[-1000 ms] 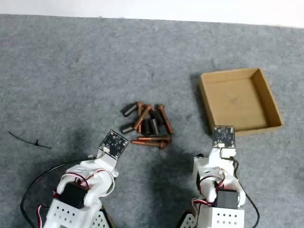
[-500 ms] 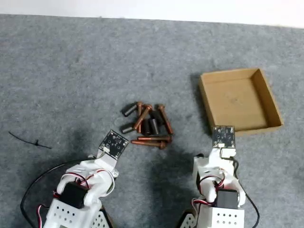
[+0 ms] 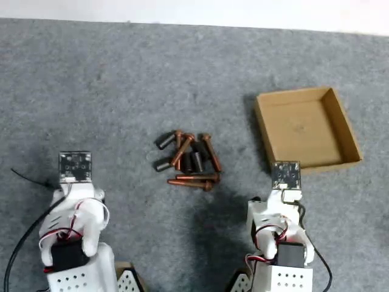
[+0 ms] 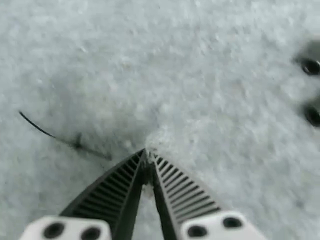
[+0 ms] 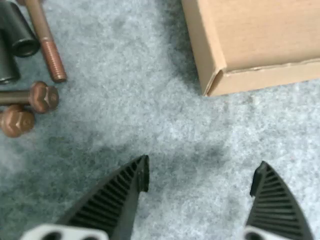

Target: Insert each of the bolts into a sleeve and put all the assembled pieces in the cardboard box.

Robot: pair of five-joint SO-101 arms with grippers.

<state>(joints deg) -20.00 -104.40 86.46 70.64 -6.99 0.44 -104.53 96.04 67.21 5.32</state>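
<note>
Several copper bolts (image 3: 193, 180) and dark sleeves (image 3: 165, 140) lie in a loose pile at the middle of the grey carpet. The open cardboard box (image 3: 307, 128) stands to their right with nothing inside. My left gripper (image 4: 149, 156) is shut with nothing in it, low over the carpet well left of the pile; two sleeve ends (image 4: 310, 66) show far off. My right gripper (image 5: 201, 175) hangs open over bare carpet between the bolt heads (image 5: 44, 96) and the box corner (image 5: 212, 87). In the high view the left arm (image 3: 74, 201) and right arm (image 3: 282, 207) sit at the near edge.
A thin black cable tie (image 3: 36, 180) lies on the carpet at the far left, also close to the left fingertips (image 4: 65, 140). Open carpet stretches behind the pile and between the two arms.
The left arm has swung left, away from the pile, and now points straight ahead, with the cable tie to the left of its fingertips. The right arm, bolts, sleeves and box have not moved.
</note>
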